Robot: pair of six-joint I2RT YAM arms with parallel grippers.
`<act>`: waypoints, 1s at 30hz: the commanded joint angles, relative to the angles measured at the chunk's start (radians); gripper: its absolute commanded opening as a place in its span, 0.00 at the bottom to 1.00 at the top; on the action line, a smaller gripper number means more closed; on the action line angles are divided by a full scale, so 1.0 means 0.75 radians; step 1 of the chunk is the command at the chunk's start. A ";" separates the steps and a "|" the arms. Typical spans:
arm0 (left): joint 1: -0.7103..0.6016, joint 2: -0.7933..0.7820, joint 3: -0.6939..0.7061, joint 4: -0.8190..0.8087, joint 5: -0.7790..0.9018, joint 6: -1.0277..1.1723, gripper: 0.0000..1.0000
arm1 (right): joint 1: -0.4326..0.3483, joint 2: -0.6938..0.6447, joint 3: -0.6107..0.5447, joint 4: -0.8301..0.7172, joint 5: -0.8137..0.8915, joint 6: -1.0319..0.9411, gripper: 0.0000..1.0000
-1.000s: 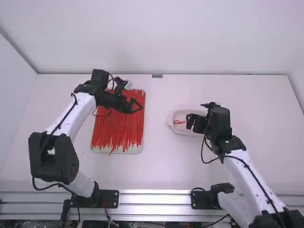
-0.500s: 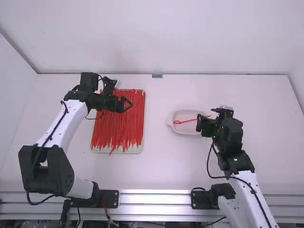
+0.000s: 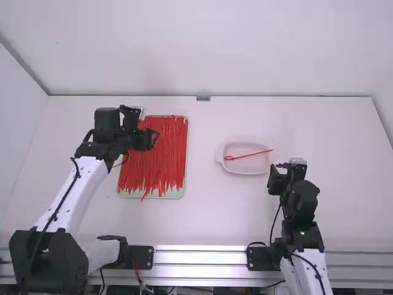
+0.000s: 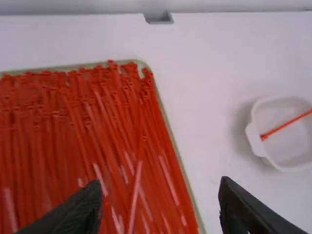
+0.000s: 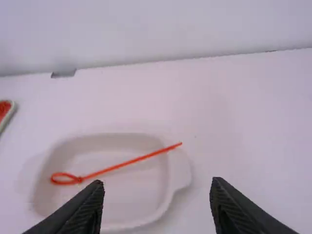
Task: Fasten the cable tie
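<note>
A red cable tie (image 3: pixel 247 155) (image 5: pixel 113 167) (image 4: pixel 285 125), fastened into a small loop at one end, lies in a white dish (image 3: pixel 245 167) (image 5: pixel 105 220) (image 4: pixel 273 156) right of the table's middle, its tail over the rim. A great many loose red cable ties (image 3: pixel 155 157) (image 4: pixel 83 141) fill a flat tray (image 3: pixel 151 193) on the left. My left gripper (image 3: pixel 144 138) (image 4: pixel 158 209) hangs open over the tray's upper left part with nothing in it. Near the dish, on its front right side, my right gripper (image 3: pixel 279 178) (image 5: pixel 156 207) is open and holds nothing.
The white table (image 3: pixel 319 135) is bare around the tray and dish. A small grey bracket (image 3: pixel 203 97) (image 5: pixel 63 73) (image 4: pixel 158 18) sits at the back wall's foot. Side walls close off the table at left and right.
My right gripper has drawn back from the dish toward its base, leaving the looped tie in the dish. My left gripper has pulled back leftwards over the tray.
</note>
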 commanded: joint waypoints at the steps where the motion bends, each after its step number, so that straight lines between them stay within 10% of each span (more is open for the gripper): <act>1: -0.003 -0.101 -0.075 0.045 -0.126 -0.008 0.57 | 0.003 -0.080 -0.083 0.004 0.003 -0.045 0.50; 30: -0.003 -0.950 -0.924 0.424 -0.511 -0.008 0.00 | 0.003 -0.600 -0.242 0.004 0.003 -0.045 0.03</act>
